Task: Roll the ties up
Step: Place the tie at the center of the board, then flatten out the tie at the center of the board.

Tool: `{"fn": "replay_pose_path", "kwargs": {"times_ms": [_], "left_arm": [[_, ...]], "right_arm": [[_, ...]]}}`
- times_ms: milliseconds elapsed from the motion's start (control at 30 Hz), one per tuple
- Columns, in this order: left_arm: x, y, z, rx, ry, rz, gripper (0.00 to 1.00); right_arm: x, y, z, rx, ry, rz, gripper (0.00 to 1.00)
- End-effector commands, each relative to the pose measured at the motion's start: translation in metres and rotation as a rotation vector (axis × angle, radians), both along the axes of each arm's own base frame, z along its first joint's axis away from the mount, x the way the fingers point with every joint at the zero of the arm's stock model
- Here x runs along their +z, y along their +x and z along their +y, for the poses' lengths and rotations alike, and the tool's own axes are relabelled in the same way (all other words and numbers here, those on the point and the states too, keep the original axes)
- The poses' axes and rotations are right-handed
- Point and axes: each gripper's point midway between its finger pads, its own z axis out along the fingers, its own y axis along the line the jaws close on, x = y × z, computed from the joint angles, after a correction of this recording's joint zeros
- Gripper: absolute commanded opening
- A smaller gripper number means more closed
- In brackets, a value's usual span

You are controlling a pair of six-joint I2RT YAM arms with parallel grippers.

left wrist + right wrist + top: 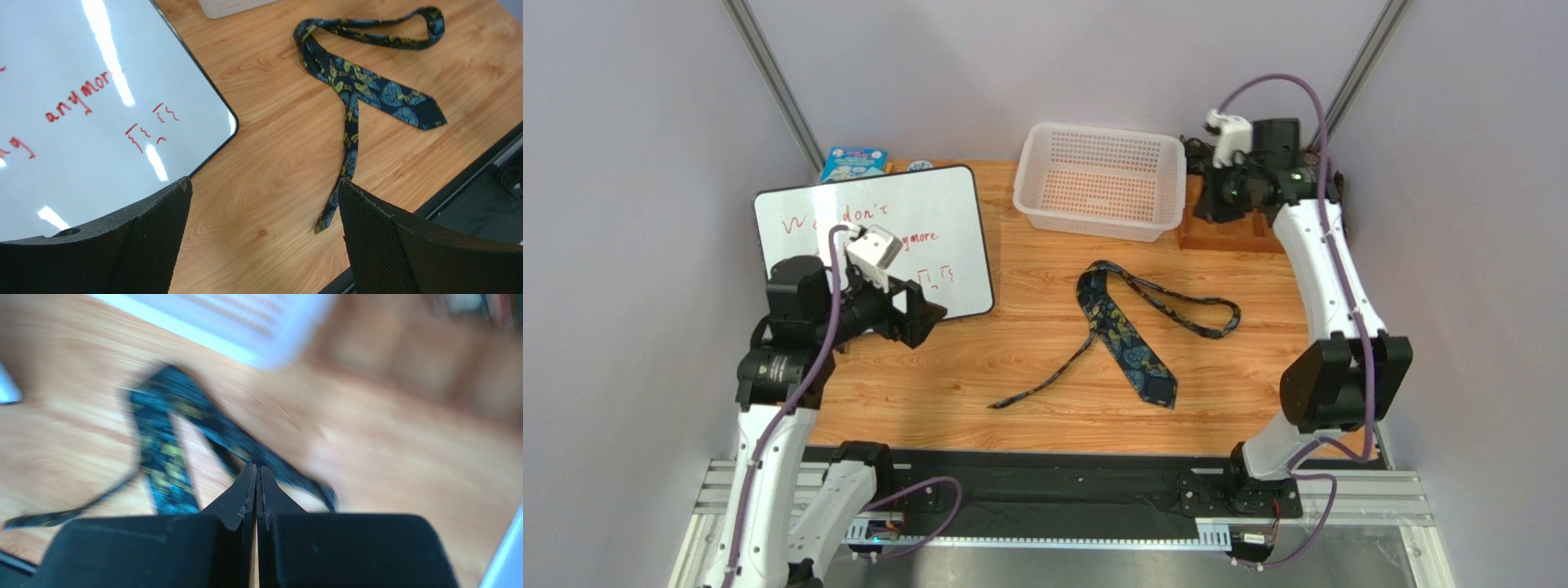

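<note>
Wood-top table. Whiteboard with red writing lies flat, left of the white basket. Wooden tray touches the basket's right side. One paisley tie lies unrolled on the table in front of the basket, looped and crossing itself. Blue box sits left of the basket. Left gripper hangs over the whiteboard's corner, jaws wide, empty. Right gripper, right of the basket, is pressed closed on nothing.

The wooden table carries one dark paisley tie near its middle, looped and lying flat. At ten o'clock lies a whiteboard with red writing, at twelve a white basket, at one o'clock a brown wooden tray, and at eleven a small blue box.
</note>
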Motion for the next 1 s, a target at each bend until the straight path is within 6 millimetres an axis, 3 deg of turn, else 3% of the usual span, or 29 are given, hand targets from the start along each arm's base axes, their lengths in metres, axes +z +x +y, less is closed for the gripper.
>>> {"fn": "replay_pose_path", "kwargs": {"times_ms": [0,100,200,233,300,333,367,400,467,533,600,733,967], "left_arm": [[0.032,0.004,0.017,0.185,-0.155,-0.047,0.93],[0.036,0.001,0.027,0.234,-0.144,-0.060,0.93],[0.034,-0.006,0.031,0.241,-0.119,-0.062,0.94],[0.032,-0.007,0.031,0.236,-0.109,-0.063,0.95],[0.030,-0.014,0.029,0.216,-0.108,-0.059,0.95],[0.030,-0.015,0.027,0.201,-0.108,-0.060,0.96],[0.030,-0.018,0.023,0.174,-0.107,-0.065,0.96],[0.030,-0.019,0.023,0.167,-0.106,-0.066,0.96],[0.030,-0.017,0.021,0.152,-0.102,-0.070,0.97],[0.029,-0.013,0.020,0.143,-0.101,-0.063,0.96],[0.029,-0.007,0.020,0.137,-0.100,-0.065,0.96],[0.035,0.005,0.021,0.135,-0.093,-0.070,0.97],[0.039,0.013,0.024,0.132,-0.059,-0.084,0.96]], "right_arm": [[0.068,-0.025,0.125,0.384,0.035,-0.209,0.00],[0.053,-0.040,0.160,0.471,-0.007,-0.177,0.01],[0.018,-0.047,0.146,0.439,-0.087,-0.061,0.13],[0.009,-0.049,0.137,0.427,-0.122,-0.032,0.26],[-0.015,-0.058,0.105,0.366,-0.187,0.052,0.42],[-0.021,-0.059,0.092,0.333,-0.207,0.070,0.65],[-0.030,-0.060,0.073,0.267,-0.237,0.100,0.78],[-0.041,-0.066,0.042,0.179,-0.236,0.154,0.79],[-0.050,-0.072,0.010,0.039,-0.205,0.218,0.77],[-0.064,-0.086,-0.037,-0.132,-0.172,0.289,0.75],[-0.072,-0.094,-0.066,-0.265,-0.127,0.317,0.75],[-0.102,-0.107,-0.075,-0.341,-0.072,0.404,0.74],[-0.152,-0.096,-0.088,-0.461,-0.046,0.498,0.70]]}}
